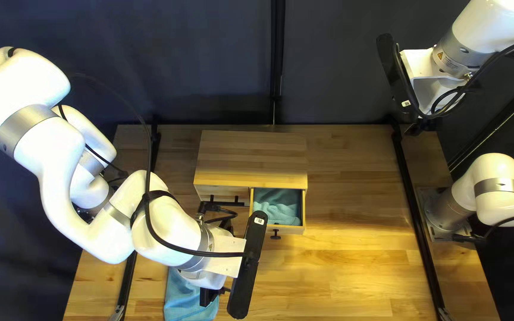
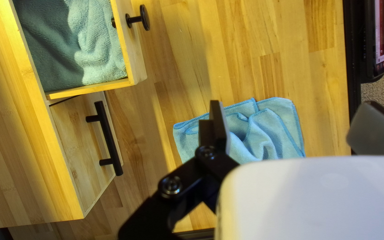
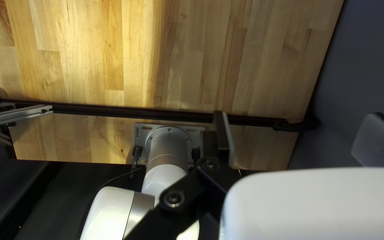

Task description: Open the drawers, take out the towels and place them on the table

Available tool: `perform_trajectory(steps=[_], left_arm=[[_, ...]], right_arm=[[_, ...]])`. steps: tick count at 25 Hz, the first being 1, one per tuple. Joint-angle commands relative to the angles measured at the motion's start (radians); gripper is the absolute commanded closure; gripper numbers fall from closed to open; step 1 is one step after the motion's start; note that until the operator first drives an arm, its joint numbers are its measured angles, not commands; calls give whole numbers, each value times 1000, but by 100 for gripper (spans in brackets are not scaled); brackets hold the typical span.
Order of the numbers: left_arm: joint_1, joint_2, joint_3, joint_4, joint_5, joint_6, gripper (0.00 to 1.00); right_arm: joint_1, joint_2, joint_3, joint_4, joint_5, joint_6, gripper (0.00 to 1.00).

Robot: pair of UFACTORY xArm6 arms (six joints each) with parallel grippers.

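Two drawers in the wooden cabinet (image 1: 250,156), folks. The knob drawer (image 1: 279,229) is pulled out, and one teal towel (image 1: 279,207) lies bunched inside it. The bar-handle drawer (image 1: 221,194) beside it looks pushed in, so what it contains is hidden.

That makes two towels. The second, a blue towel (image 2: 265,130), lies crumpled on the table (image 1: 350,267) near its front edge, clear of the cabinet. The left gripper (image 2: 292,113) hangs right over it, jaws spread wide, gripping nothing.

The right gripper (image 3: 295,126) is raised high above its own base at the table's edge, jaws equally wide and empty.
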Motion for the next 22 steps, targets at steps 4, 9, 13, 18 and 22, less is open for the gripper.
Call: perform_trajectory(steps=[4, 9, 13, 18, 22], left_arm=[[0, 0, 0, 0, 0, 0, 0], [0, 0, 0, 0, 0, 0, 0], [73, 0, -24, -46, -1, 46, 0], [128, 42, -98, -68, -1, 73, 0], [184, 63, -84, -110, -90, 95, 0]], right_arm=[[0, 0, 0, 0, 0, 0, 0], [0, 0, 0, 0, 0, 0, 0], [0, 0, 0, 0, 0, 0, 0], [0, 0, 0, 0, 0, 0, 0], [0, 0, 0, 0, 0, 0, 0]])
